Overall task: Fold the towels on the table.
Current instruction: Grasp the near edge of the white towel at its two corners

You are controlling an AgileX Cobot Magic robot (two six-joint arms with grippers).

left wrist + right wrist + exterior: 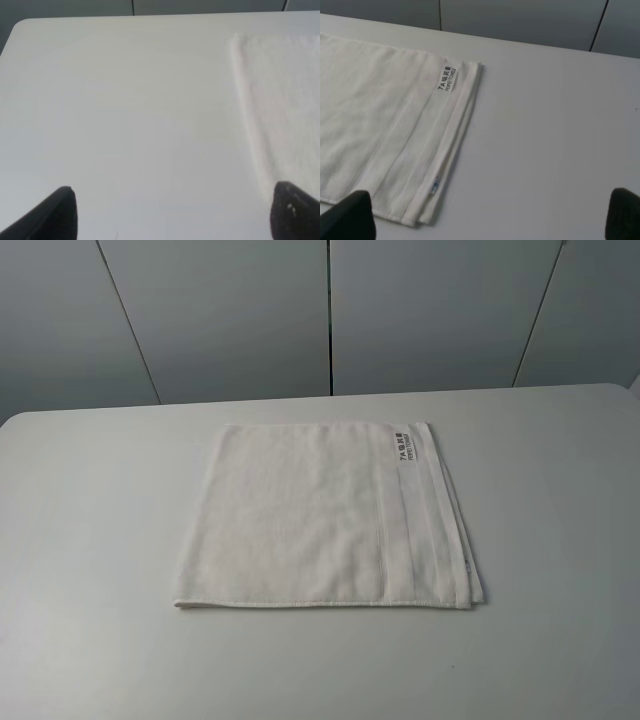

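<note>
Off-white towel (320,515): lies flat near the middle of the table (90,540), already doubled by the look of the stacked edges on its right side.
Towel markers: label (403,446) at the far right corner; border band (425,520) runs front to back along the right side.
Long axis: footprint looks close to square from the high camera, so cannot tell firmly; the layered edge runs front to back.
Left end effector (175,215): spread wide, nothing in it, over bare table; the towel lies ahead and to the robot's right, its left edge just beside one tip.
Right end effector (487,217): spread wide, nothing in it; the towel lies ahead and to the robot's left, its near right corner just beside one tip.
Nearer arm: about even; each one faces its own side edge. Neither arm shows in the high view, so both likely hang back at the near side.
Height over cloth: cannot tell.
Likely next move: grip the near corners, left and right, and carry them to the far edge, or a side-to-side fold.
Open room: bare table on all sides of the towel, wide margins left, right and near; wall panels (230,310) stand behind the far edge.
Risk: pinching only the top layer at the stacked right edge.
</note>
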